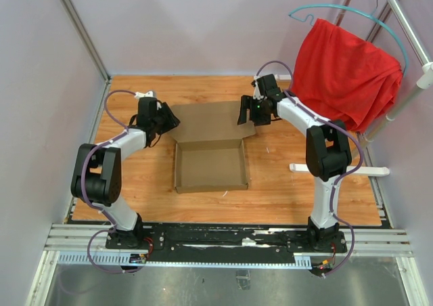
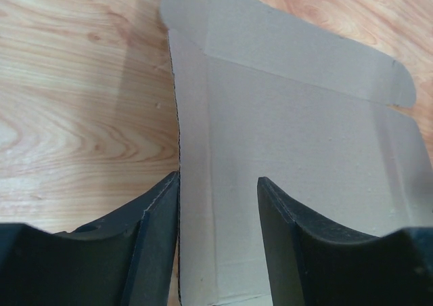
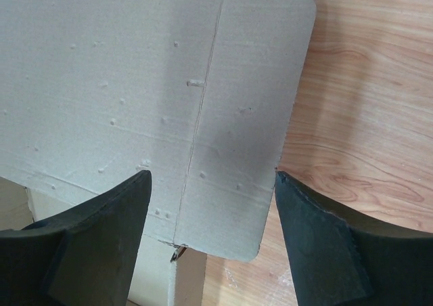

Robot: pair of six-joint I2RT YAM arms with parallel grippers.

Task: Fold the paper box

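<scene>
Left gripper (image 1: 168, 122) spread over paper box (image 1: 210, 165), right gripper (image 1: 245, 111) likewise

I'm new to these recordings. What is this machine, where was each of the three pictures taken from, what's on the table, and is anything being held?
The left arm and right arm are robot arms bolted at the near edge of a wooden table. The wide picture looks down from above and behind them. The other two come from wrist cameras, so the dark shapes at the bottom are each arm's own fingers. On the table lies the paper box, with its tray walls up and its lid flat beyond. The left gripper is over the lid's left side flap, and the right gripper is over the right one. Both are open and nothing is held. A red cloth hangs at the right.
</scene>
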